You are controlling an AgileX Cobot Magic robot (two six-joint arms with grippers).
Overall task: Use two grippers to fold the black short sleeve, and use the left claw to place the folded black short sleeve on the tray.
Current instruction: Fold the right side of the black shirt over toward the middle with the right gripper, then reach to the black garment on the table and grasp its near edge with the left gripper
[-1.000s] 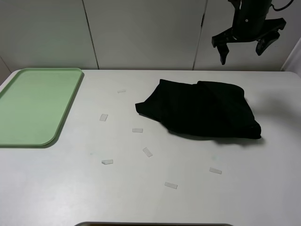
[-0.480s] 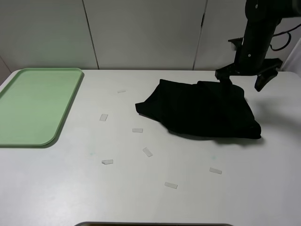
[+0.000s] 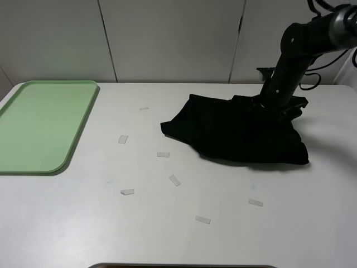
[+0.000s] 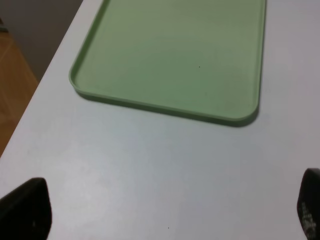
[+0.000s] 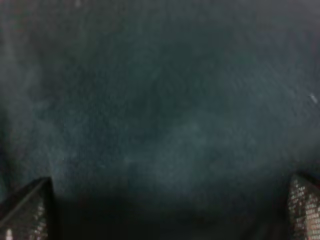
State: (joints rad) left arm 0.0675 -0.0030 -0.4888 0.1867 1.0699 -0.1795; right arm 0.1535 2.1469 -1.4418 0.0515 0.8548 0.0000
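Down onto the far edge of the black short sleeve (image 3: pixel 240 134) comes your right gripper (image 3: pixel 279 105), jaws apart, likely to pinch a fold. You see the shirt bunched right of centre on the table (image 3: pixel 167 234), its lettering hidden. The tray (image 3: pixel 39 125) sits far left, and your left gripper (image 4: pixel 167 207) hovers near it with jaws wide.

High camera overlooks table (image 3: pixel 83 223); left wrist faces tray (image 4: pixel 170 55) (shared); right wrist close on shirt (image 5: pixel 160 100).
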